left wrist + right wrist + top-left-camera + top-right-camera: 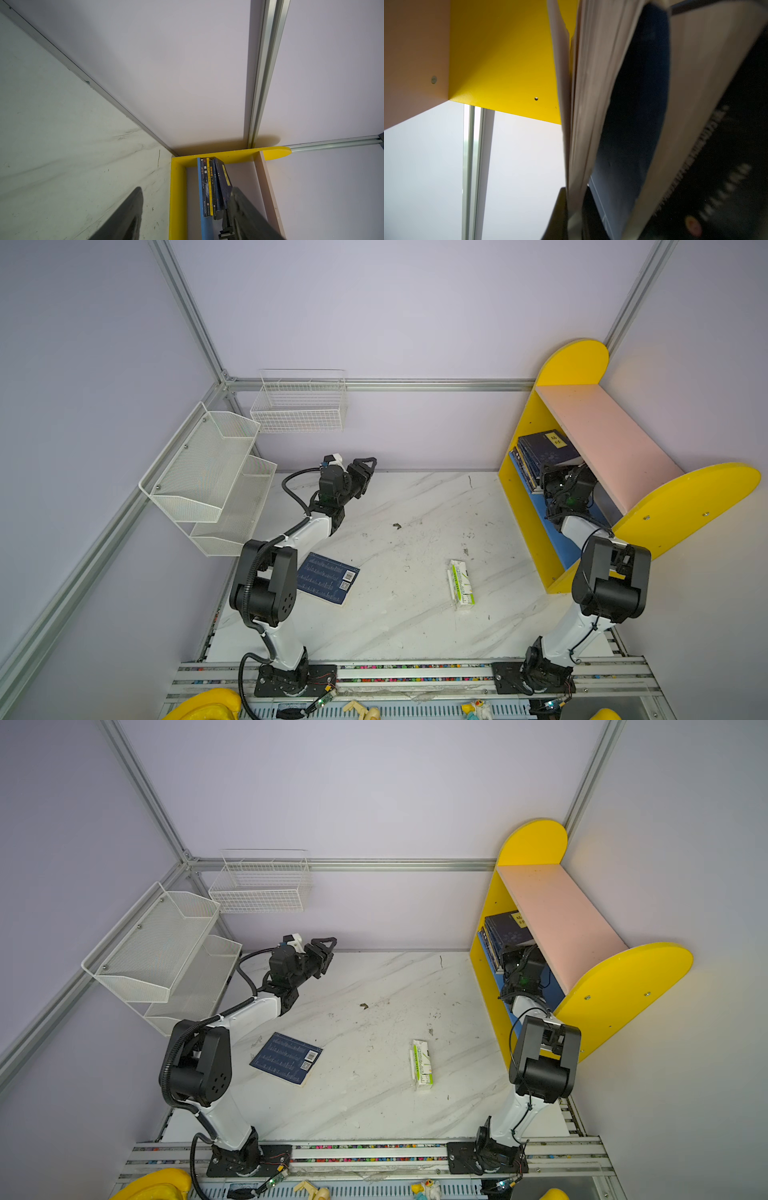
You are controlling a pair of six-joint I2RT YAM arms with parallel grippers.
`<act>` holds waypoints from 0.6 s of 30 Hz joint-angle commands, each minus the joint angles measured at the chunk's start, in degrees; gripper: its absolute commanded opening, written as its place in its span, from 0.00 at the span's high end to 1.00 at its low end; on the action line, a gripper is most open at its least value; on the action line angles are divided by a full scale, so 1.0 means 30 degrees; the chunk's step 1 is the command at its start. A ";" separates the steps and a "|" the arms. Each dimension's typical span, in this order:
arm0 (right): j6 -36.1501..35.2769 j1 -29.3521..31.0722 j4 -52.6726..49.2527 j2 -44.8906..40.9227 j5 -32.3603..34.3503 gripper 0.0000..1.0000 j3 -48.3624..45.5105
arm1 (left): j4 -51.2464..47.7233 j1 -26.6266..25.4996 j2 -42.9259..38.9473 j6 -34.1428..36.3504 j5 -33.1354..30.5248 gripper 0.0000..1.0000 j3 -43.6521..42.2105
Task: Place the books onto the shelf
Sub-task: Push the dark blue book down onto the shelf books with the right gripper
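The shelf [602, 435] [557, 907] stands at the right, with yellow end panels, a pink upper board and a blue lower board. Several books [544, 452] [505, 932] [209, 187] stand in a row on the lower board against the far yellow panel, and the outermost one leans. My right gripper [548, 475] [575, 195] reaches into the shelf, shut on that leaning book's page edge [583, 104]. One navy book [328, 578] [286, 1058] lies flat on the table beside my left arm. Raised near the back wall, my left gripper [365, 472] [186, 190] is open and holds nothing.
A green-and-white carton [461, 584] [423, 1064] lies on the marble table right of centre. A white mesh tiered rack [208, 472] hangs on the left wall and a white wire basket [299, 402] on the back wall. Small toys lie along the front rail.
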 commanded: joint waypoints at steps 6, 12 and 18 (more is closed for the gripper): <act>-0.0052 0.0210 0.1065 -0.0481 0.0280 1.00 -0.0032 | 0.0772 0.0082 -0.0176 -0.0113 0.0399 0.33 -0.0376; -0.0046 0.0247 0.0460 -0.0159 0.0138 0.93 0.0557 | 0.0684 0.0110 -0.0228 -0.0142 0.0402 0.30 -0.0479; -0.0222 0.0252 -0.0624 -0.0108 0.0073 0.79 0.0969 | 0.0713 0.0112 -0.0167 -0.0245 0.0443 0.29 -0.0508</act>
